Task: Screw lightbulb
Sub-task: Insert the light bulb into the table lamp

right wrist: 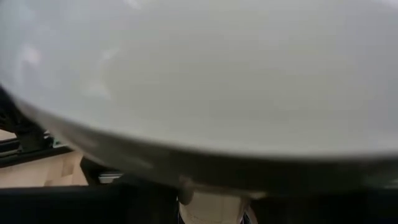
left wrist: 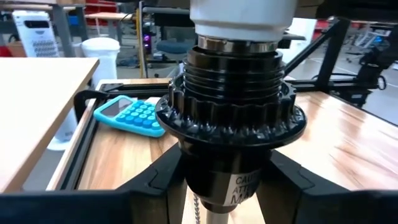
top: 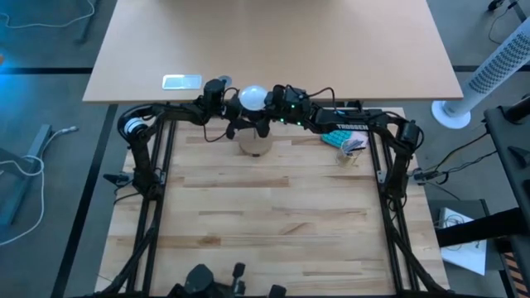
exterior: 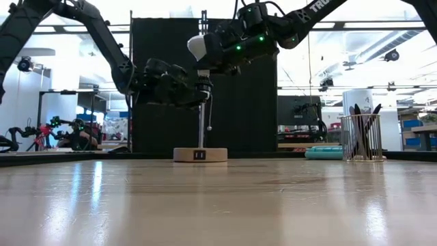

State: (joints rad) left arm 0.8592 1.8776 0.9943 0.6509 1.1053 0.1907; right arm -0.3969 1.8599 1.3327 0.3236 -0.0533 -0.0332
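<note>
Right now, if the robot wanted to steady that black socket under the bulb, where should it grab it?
Probably low on the black socket, below its ridged collar, fingers closing from both sides. The lightbulb sits on top and the thin stand continues beneath, so only the sides stay free.

Black panel [exterior: 171, 82] stands behind the table's far edge. Beside it, right: shelving, white tower fan [top: 497, 74]. Left of it: cluttered benches. Grey floor [top: 50, 190]. Bright ceiling strip lights [exterior: 355, 41].

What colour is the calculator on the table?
The calculator is light blue, best seen in the left wrist view.
</note>
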